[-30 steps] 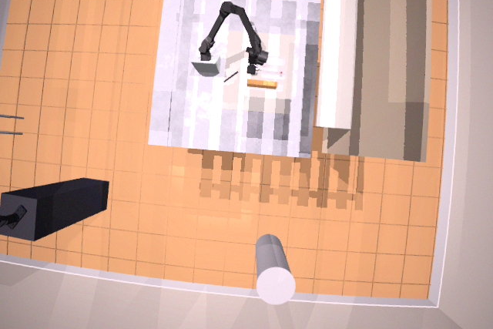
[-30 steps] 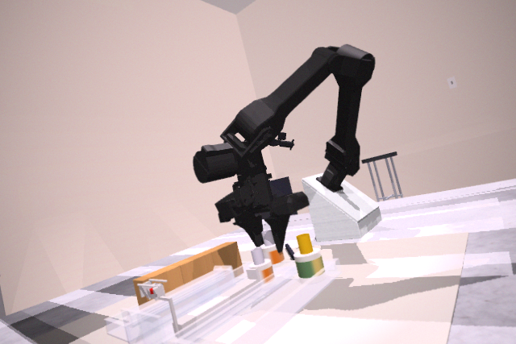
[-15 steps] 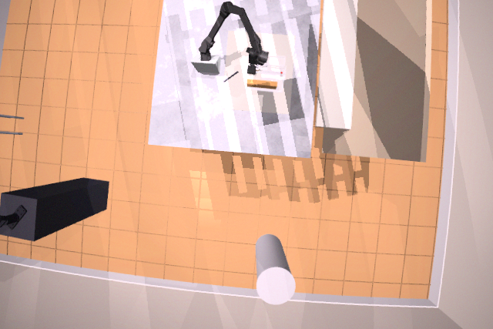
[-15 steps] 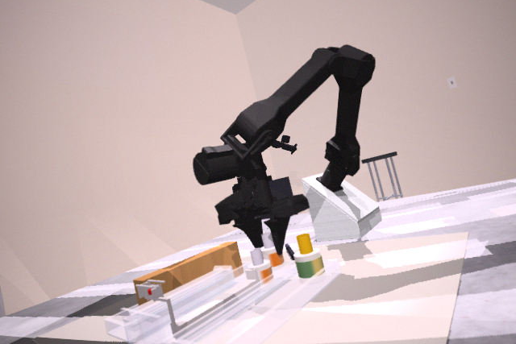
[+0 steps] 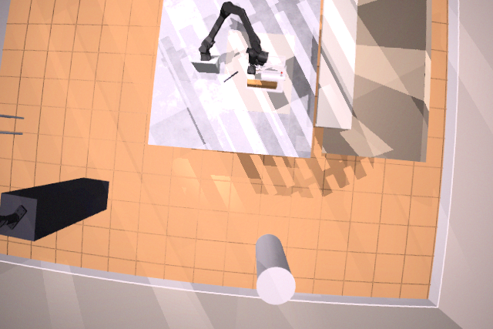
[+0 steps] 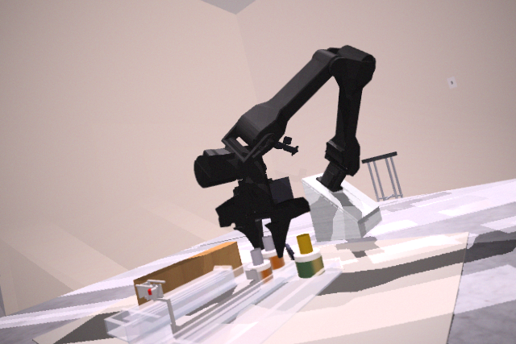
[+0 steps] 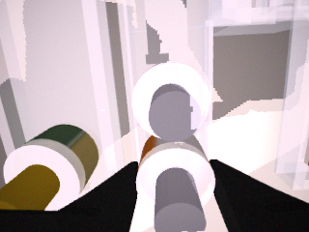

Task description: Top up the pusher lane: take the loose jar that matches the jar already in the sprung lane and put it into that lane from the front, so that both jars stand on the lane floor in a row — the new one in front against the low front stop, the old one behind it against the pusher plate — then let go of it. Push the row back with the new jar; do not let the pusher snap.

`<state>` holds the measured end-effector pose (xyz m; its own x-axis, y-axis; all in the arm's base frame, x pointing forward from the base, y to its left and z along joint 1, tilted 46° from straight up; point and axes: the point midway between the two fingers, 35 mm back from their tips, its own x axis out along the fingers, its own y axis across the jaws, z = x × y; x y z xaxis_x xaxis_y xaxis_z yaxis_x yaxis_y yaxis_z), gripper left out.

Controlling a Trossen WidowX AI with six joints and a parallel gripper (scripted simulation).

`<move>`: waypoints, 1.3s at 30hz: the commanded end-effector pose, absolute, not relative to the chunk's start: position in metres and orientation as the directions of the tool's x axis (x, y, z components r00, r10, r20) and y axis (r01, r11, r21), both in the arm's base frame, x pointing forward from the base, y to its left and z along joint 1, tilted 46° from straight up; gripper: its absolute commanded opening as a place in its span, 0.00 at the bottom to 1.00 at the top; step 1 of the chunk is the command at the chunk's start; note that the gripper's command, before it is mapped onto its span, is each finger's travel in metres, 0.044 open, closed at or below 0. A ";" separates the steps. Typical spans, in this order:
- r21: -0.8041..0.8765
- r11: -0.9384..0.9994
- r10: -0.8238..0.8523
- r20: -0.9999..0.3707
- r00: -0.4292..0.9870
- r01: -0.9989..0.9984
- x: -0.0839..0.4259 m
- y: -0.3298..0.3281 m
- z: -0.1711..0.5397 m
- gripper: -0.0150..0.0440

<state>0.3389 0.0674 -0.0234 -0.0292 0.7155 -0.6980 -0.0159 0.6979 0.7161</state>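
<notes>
My gripper (image 6: 269,251) (image 7: 173,167) is shut on a jar with a grey cap, white collar and orange label (image 6: 276,262) (image 7: 179,208); the jar is upright. A matching jar (image 6: 256,258) (image 7: 169,108) stands in the clear sprung lane (image 6: 129,326), just ahead of the held jar in the wrist view. Whether the two touch, and whether the held jar rests on the lane floor, I cannot tell. A green jar with a yellow cap (image 6: 309,267) (image 7: 36,181) stands to the left in the wrist view. The pusher plate and low front stop are not clearly distinguishable.
A wooden block (image 5: 262,84) (image 6: 191,266) runs along one side of the clear rack. A red-marked bracket (image 6: 150,291) stands at the rack's far end from the gripper. A thin dark rod (image 5: 230,76) lies near the rack's front. The wedge-shaped arm base (image 6: 337,223) stands beyond.
</notes>
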 end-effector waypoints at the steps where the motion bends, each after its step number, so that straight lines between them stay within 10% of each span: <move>1: 0.722 0.692 0.721 -0.692 -0.016 -0.027 0.342 0.070 -0.023 0.25; 39: 0.722 0.691 0.722 -0.692 -0.016 -0.027 0.339 0.078 -0.032 0.25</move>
<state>0.3376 0.0764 -0.0322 -0.0242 0.7180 -0.6956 -0.0215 0.6953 0.7184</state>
